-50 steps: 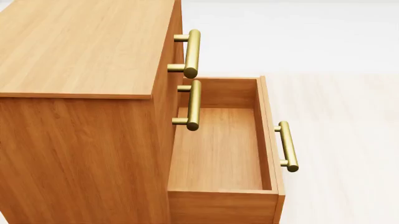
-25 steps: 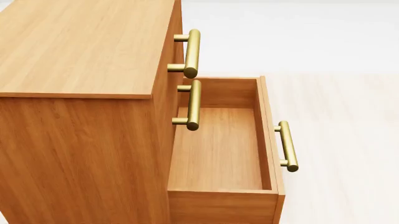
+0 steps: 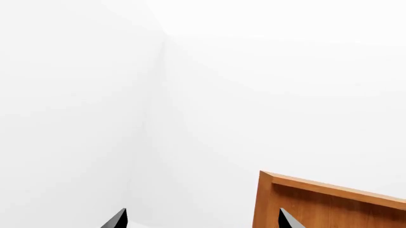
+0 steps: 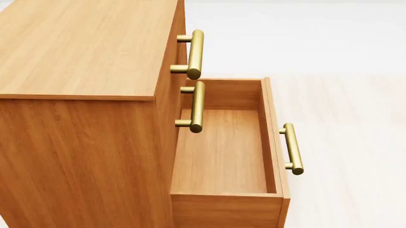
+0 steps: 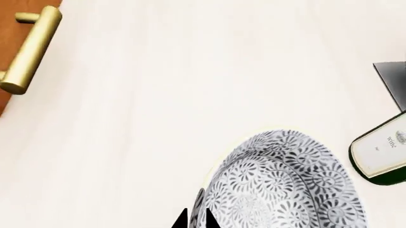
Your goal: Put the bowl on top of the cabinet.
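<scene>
The bowl, white with a dense dark leaf pattern, is low in the right wrist view, patterned outside toward the camera. My right gripper is shut on its rim, with the two dark fingertips almost together on either side of it. The orange-brown cabinet fills the left of the head view, its flat top bare; neither the bowl nor any gripper shows there. My left gripper is open and holds nothing, with a cabinet corner behind one fingertip.
The cabinet's lowest drawer is pulled out and holds nothing; brass bar handles stick out from the drawer fronts. In the right wrist view a bottle labelled "wine" lies beside the bowl over the pale floor, across from a brass handle.
</scene>
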Robot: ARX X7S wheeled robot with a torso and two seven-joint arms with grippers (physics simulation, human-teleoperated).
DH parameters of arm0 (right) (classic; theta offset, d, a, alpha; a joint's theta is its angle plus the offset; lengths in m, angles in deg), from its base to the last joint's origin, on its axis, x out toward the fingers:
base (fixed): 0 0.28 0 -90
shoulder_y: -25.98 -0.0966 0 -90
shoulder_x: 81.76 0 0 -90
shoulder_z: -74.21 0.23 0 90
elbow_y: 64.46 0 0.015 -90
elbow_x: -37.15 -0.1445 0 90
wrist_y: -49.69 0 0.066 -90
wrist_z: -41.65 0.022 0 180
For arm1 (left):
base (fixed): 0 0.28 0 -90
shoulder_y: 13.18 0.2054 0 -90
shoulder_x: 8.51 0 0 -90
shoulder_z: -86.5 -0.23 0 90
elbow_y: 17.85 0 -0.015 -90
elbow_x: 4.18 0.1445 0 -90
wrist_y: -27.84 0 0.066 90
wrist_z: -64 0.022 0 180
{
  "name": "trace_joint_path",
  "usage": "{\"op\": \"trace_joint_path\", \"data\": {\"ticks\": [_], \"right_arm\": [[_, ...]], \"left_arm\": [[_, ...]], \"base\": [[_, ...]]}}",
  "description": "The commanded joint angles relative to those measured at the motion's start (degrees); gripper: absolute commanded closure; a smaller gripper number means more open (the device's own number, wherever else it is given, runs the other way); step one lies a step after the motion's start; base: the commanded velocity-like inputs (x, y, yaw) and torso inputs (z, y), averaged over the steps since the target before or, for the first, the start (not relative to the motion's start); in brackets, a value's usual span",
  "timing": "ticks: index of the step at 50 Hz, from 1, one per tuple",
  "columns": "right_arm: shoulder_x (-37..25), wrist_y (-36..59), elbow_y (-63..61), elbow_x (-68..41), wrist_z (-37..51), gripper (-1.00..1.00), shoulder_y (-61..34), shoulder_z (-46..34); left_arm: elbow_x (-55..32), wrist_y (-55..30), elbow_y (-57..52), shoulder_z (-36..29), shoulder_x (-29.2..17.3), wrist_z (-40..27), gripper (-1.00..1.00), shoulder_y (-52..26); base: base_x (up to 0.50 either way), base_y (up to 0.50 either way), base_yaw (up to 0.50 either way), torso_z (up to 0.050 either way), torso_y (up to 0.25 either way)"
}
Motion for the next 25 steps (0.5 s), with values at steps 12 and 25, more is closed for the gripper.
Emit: {"op": "trace_joint_path", "data": {"ticks": [12,25], "right_arm": [[1.9,3.9,-1.9,5.8,-8.4,1.00,-20.6,-14.9],[7.2,3.4,2.3,11.8,-15.6,1.00,-34.6,-27.6]], "left_arm": [[0.2,0.6,0.2,0.6,0.4,0.4,-1.00,0.2],[0.1,0.7,0.2,0.5,0.3,0.2,-1.00,0.2]], "base": [[0.00,0.00,0.00,0.000,0.000],[0.00,0.00,0.00,0.000,0.000]]}}
